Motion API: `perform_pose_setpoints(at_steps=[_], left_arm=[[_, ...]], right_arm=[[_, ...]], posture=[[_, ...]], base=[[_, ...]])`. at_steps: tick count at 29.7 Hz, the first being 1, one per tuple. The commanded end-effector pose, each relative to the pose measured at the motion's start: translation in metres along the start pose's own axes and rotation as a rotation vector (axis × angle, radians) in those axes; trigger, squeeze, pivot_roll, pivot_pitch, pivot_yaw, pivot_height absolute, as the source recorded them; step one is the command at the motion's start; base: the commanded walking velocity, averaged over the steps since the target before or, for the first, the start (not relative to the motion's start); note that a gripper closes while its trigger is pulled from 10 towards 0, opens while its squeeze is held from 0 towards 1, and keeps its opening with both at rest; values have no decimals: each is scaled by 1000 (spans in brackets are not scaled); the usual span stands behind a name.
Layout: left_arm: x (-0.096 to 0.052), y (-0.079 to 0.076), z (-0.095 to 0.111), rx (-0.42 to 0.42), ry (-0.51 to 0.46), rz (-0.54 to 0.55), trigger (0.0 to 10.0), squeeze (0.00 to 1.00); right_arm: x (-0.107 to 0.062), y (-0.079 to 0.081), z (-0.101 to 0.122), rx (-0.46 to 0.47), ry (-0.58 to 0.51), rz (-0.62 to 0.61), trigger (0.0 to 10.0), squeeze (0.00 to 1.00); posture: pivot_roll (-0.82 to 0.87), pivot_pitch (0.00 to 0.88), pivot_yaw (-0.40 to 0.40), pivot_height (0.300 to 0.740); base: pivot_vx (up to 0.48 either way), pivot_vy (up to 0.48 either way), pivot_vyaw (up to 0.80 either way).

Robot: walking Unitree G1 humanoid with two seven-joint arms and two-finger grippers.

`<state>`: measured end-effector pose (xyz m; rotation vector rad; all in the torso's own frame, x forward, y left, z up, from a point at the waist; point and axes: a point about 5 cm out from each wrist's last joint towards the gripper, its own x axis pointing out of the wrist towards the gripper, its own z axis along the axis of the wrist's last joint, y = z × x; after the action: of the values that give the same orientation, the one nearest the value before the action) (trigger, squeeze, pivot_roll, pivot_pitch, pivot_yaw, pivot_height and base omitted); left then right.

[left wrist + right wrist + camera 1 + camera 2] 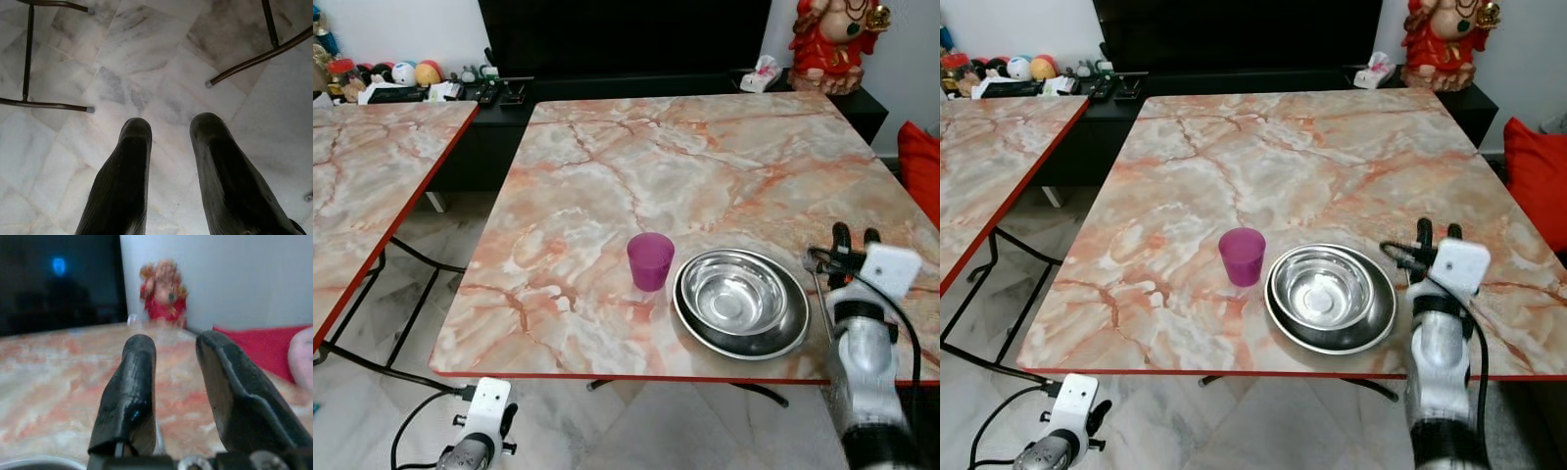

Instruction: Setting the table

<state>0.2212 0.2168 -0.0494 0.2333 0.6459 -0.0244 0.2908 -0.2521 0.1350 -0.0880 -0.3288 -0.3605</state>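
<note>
While the right gripper (1436, 233) hangs over the table (705, 157) just beside the bowl (741, 302), on its outer side, its fingers (128, 396) stand parted w/ nothing between them. Bowl sits near the table's front edge; it looks like two steel pieces nested, a smaller bowl in a wider dish, tho can't be sure. Cup (650, 260) stands upright just beside the bowl, on its other side, not touching as far as I can tell.

Handling, my guess: steel is stiff, light, slick & shiny, so pads may slide; best hold is the rim nearest the gripper, one finger inside, one outside. If nested, lifting one may drag or rattle the other. Cup is prob light plastic, tips easily.

Left gripper (168, 147) hangs idle below the table, fingers apart, pointing at the floor (146, 58)
</note>
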Motion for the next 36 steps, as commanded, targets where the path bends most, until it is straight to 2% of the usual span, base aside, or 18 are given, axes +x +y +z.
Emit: perform_pose_setpoints(at_steps=[1, 5, 8, 16, 26, 36], left_arm=[[-2, -1, -8, 10, 34, -11, 10000, 0], [-6, 3, -17, -35, 79, 15, 10000, 0], [-9, 13, -26, -147, 118, 79, 10000, 0], [-14, 12, -36, -228, 153, 113, 10000, 0], [-14, 8, -40, -232, 171, 96, 10000, 0], [-14, 7, -39, -233, 176, 90, 10000, 0]], right_arm=[[3, 2, 14, -7, -52, -2, 10000, 0], [3, 7, 23, 2, -70, 5, 10000, 0], [5, 13, 29, 10, -85, 10, 10000, 0], [9, 21, 34, 31, -76, 16, 10000, 0], [10, 23, 37, 42, -65, 12, 10000, 0], [12, 26, 38, 18, -35, 15, 10000, 0]], posture=[[-11, 0, 46, 740], [-24, 0, 49, 740], [-21, 0, 46, 740], [-7, 0, 30, 740], [-11, 0, 28, 740], [-15, 11, 31, 740]], base=[[0, 0, 0], [0, 0, 0], [0, 0, 0], [0, 0, 0], [0, 0, 0], [0, 334, 0]])
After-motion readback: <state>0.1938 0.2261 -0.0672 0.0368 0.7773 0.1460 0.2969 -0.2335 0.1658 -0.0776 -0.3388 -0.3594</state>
